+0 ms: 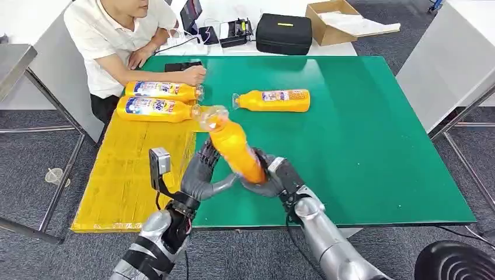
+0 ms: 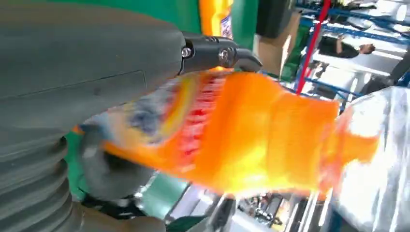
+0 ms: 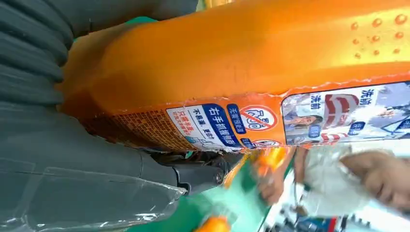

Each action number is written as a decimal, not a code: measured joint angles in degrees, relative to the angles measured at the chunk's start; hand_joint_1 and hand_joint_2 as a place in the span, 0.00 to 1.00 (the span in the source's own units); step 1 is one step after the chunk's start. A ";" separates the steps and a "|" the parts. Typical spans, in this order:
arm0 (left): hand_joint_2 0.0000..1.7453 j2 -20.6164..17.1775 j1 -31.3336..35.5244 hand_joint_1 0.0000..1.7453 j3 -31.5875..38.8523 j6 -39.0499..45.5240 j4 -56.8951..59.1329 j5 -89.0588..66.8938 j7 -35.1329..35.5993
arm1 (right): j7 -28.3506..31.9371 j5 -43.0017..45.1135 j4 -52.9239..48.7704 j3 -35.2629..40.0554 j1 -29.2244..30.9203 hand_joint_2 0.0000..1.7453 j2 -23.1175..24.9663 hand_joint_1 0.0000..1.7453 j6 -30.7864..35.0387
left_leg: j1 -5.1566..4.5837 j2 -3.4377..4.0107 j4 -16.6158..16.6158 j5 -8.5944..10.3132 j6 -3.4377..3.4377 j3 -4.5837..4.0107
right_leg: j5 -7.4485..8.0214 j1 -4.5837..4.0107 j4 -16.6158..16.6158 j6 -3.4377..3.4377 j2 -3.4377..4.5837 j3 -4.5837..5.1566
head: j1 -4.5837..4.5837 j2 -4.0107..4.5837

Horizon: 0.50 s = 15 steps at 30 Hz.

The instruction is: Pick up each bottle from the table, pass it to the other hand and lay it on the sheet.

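Observation:
An orange bottle (image 1: 234,147) with a clear cap hangs tilted above the table's front edge, between both hands. My right hand (image 1: 273,177) grips its lower end, and the bottle (image 3: 232,63) lies across that hand (image 3: 72,159). My left hand (image 1: 201,172) is open beside the bottle's middle, on the left; the bottle (image 2: 251,130) looks blurred against this hand (image 2: 96,63). Two more orange bottles (image 1: 162,90) (image 1: 153,109) lie side by side at the far end of the yellow sheet (image 1: 125,181). Another bottle (image 1: 274,100) lies on the green table (image 1: 362,146).
A person sits at the table's far left corner, one hand (image 1: 195,74) resting by the cap of the farthest bottle on the sheet. Beyond the table stand a black case (image 1: 284,33), a cardboard box (image 1: 335,20) and small devices. Grey tables flank both sides.

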State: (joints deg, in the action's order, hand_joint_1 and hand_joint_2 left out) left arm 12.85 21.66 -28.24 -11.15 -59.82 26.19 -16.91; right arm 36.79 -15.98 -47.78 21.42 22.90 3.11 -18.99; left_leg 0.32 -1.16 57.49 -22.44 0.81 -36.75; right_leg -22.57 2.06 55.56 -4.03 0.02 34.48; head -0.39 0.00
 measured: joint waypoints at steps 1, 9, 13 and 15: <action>1.00 0.11 0.50 0.00 0.00 -0.04 0.09 1.76 1.13 | 0.44 -0.37 0.91 1.36 0.21 1.00 0.24 1.00 0.67 | 0.01 0.01 0.00 0.00 0.00 0.00 | 0.00 0.00 0.00 0.00 0.00 0.01 | 0.00 0.00; 1.00 0.37 1.52 0.00 0.13 0.70 0.68 3.99 2.01 | 0.94 -1.05 3.08 5.85 0.78 1.00 1.03 1.00 2.23 | -0.02 0.00 0.01 0.00 0.01 -0.03 | 0.00 0.03 0.00 0.00 0.00 0.02 | 0.02 0.00; 1.00 0.44 1.64 0.00 0.11 1.44 0.90 4.45 2.03 | 0.87 -1.18 3.63 6.68 0.97 1.00 1.11 1.00 2.23 | -0.02 0.00 0.01 0.00 0.00 -0.03 | 0.00 0.03 0.00 0.00 0.00 0.04 | 0.02 0.00; 1.00 0.66 1.88 0.00 0.11 2.47 1.27 5.33 2.18 | 0.78 -1.46 3.93 7.45 1.09 1.00 1.31 1.00 2.91 | -0.02 0.01 0.01 0.00 0.00 -0.03 | 0.00 0.02 0.00 0.00 0.01 0.05 | 0.00 0.00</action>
State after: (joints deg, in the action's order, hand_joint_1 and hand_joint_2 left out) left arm 13.51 23.54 -28.13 -8.67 -58.55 31.52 -14.73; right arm 37.57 -17.44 -43.84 28.87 23.99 4.42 -16.09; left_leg 0.31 -1.15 57.50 -22.44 0.81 -36.78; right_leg -22.57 2.08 55.56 -4.03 0.03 34.54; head -0.39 0.00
